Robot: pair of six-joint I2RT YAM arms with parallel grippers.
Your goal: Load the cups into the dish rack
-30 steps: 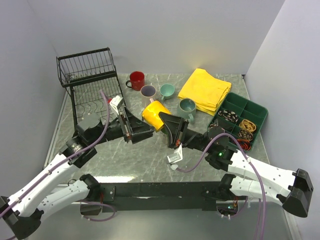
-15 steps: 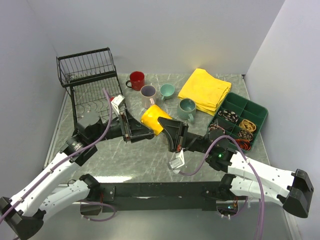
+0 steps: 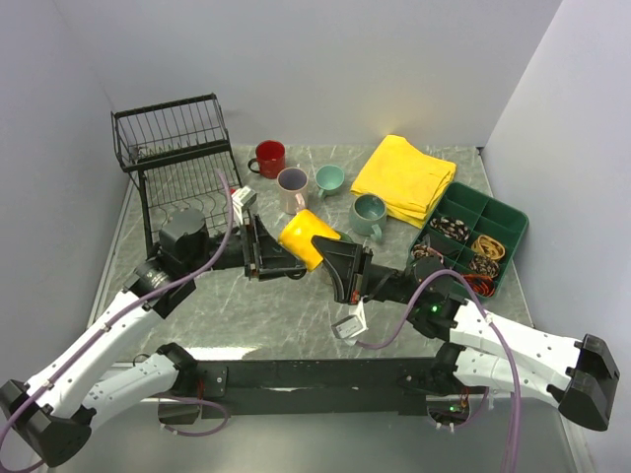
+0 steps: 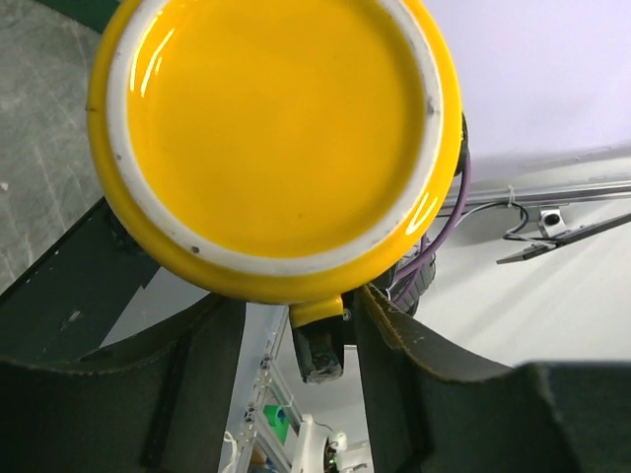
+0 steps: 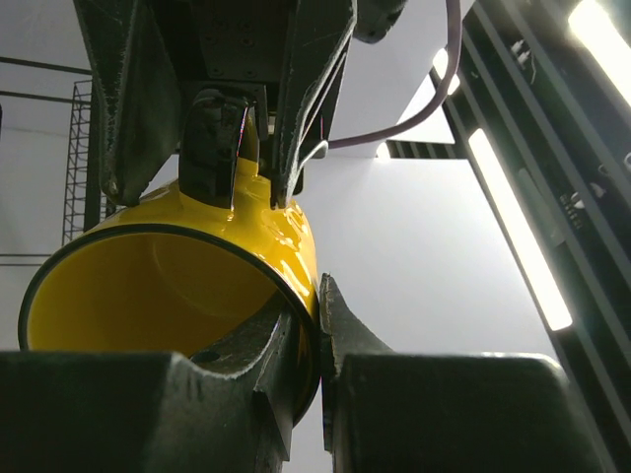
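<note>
Hanging above the middle of the surface (image 3: pixel 256 305), the yellow mug (image 3: pixel 304 235) lies tipped on its side between the two arms, well apart from the dish rack (image 3: pixel 173 148) at the far left corner. The right tool (image 3: pixel 330 252) pinches the mug's rim, one finger inside the wall and one outside, jaws narrow on it. The left tool (image 3: pixel 288 258) meets the mug's base end. Its wrist view shows the mug's handle between the fingers (image 4: pixel 394 345), which stand apart with a gap on each side.

Four more cups stand upright with mouths up on the far part of the surface: a red mug (image 3: pixel 268 158), a pinkish mug with purple inside (image 3: pixel 292 185), a small teal mug (image 3: pixel 328 179) and a grey-green mug (image 3: pixel 370 214). A folded yellow cloth (image 3: pixel 406 175) lies beside them. At the right, the green compartment tray (image 3: pixel 490 200) holds small dark pieces in one compartment and tan, coiled bits in another.
</note>
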